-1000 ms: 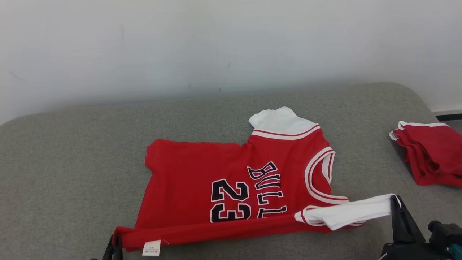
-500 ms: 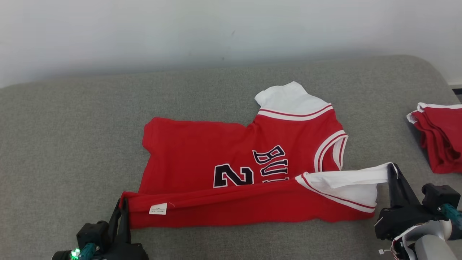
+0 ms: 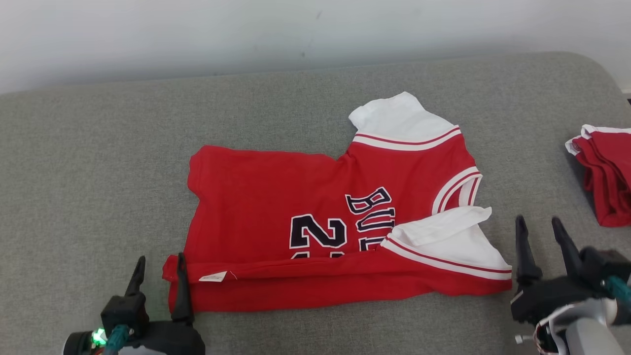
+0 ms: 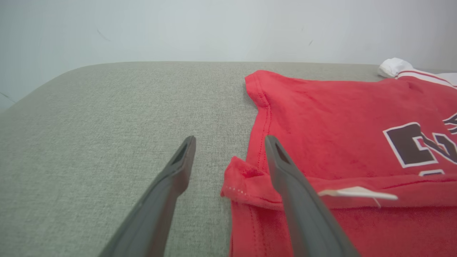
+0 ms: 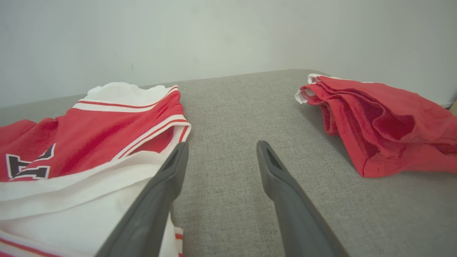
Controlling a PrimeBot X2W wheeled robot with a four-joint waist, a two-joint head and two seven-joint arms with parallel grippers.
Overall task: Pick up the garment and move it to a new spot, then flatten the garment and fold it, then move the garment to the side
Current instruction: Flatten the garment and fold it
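Observation:
The garment (image 3: 276, 187) lies on the grey cushion, a red jersey with white sleeves and black lettering. Its near edge is folded up over the number, with a small white label (image 3: 213, 276) on the fold. My left gripper (image 3: 161, 256) stands open at the garment's near left corner. In the left wrist view that corner (image 4: 242, 175) sits loose between the fingers (image 4: 171, 178) of the left gripper (image 4: 230, 139). My right gripper (image 3: 536, 219) is open just right of the white sleeve (image 3: 453, 236). The right wrist view shows the right gripper (image 5: 222, 144) over bare cushion, with the garment (image 5: 89, 132) on its left.
Another red, white-edged garment (image 3: 604, 167) lies bunched at the cushion's right end, also seen in the right wrist view (image 5: 385, 121). The grey cushion (image 3: 98, 172) ends at a pale wall (image 3: 246, 29) behind and rounds off at the right.
Both grippers have opened and let go of the garment's near edge. The hem and white sleeve now rest on the shirt body. The head camera has tilted down.

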